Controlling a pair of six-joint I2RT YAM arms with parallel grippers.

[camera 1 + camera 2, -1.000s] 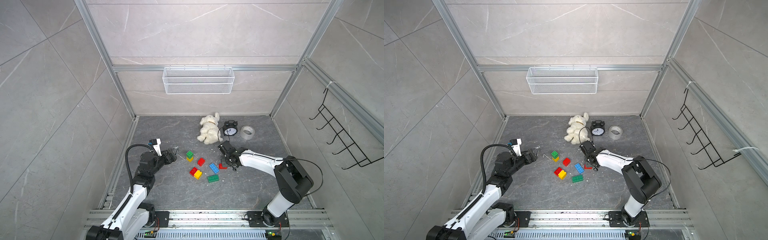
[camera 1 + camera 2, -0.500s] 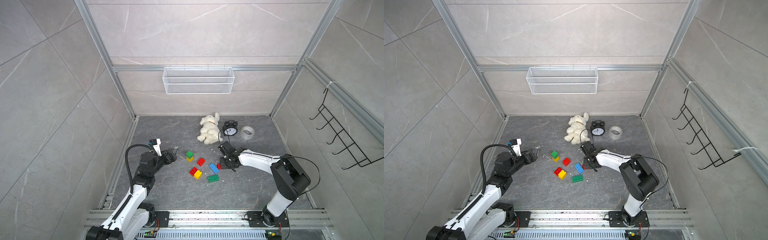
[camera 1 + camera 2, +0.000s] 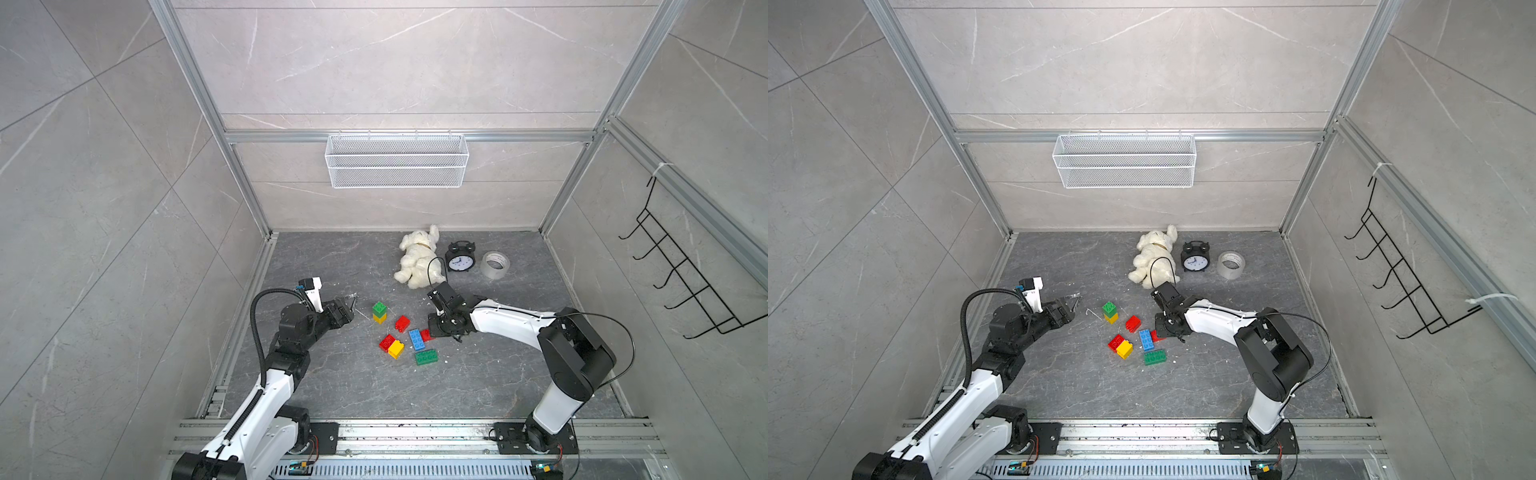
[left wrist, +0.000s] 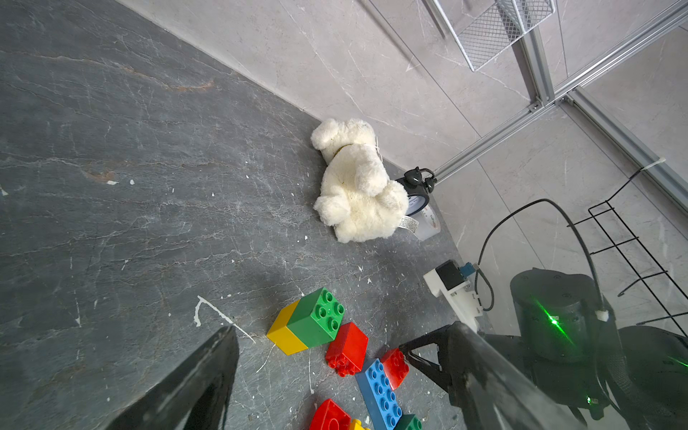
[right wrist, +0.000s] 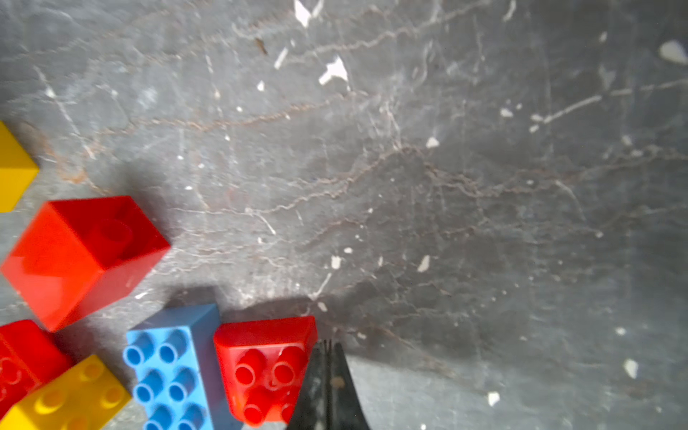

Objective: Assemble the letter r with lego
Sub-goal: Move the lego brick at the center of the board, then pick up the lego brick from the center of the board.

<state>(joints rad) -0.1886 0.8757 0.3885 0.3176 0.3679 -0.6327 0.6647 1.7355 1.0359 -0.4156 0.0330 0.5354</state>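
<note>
The lego [image 3: 1133, 323] lies in one loose cluster near the middle of the table [image 3: 478, 386]. There are eight bricks: three red, two yellow, two green and one blue. Only two are joined: a green cube [image 3: 379, 308] sits on a yellow cube [image 3: 379, 318] at the cluster's back-left. Just right of that stack a tipped red [image 3: 402, 323] lies on its side. Toward the front edge, a front red [image 3: 387, 342] touches a front yellow [image 3: 395, 348]. The blue brick [image 3: 416, 339] lies studs up, with a small red [image 3: 425, 335] right beside its right flank. A long green [image 3: 427, 357] lies apart at the front.

The right gripper [image 5: 327, 366] is pinched shut on nothing, its tip down at the table just beside the small red; whether they touch I cannot tell. The left gripper [image 3: 348, 309] is spread wide and empty, left of the cluster and aimed toward the stack.

The table is dark grey, stone-like, veined with thin pale and rusty lines and dotted with white flecks and scuffs. Along its back edge, right of centre, stand one white plush [image 3: 417, 259], one black clock [image 3: 460, 259] and one tape roll [image 3: 494, 264], in a row.

Pale grey tiled walls in aluminium framing close in three sides. One white wire basket [image 3: 397, 166] hangs on the back wall and one black hook rack [image 3: 685, 282] on the right wall. Both arms are mounted on a rail [image 3: 415, 434] along the front edge.
</note>
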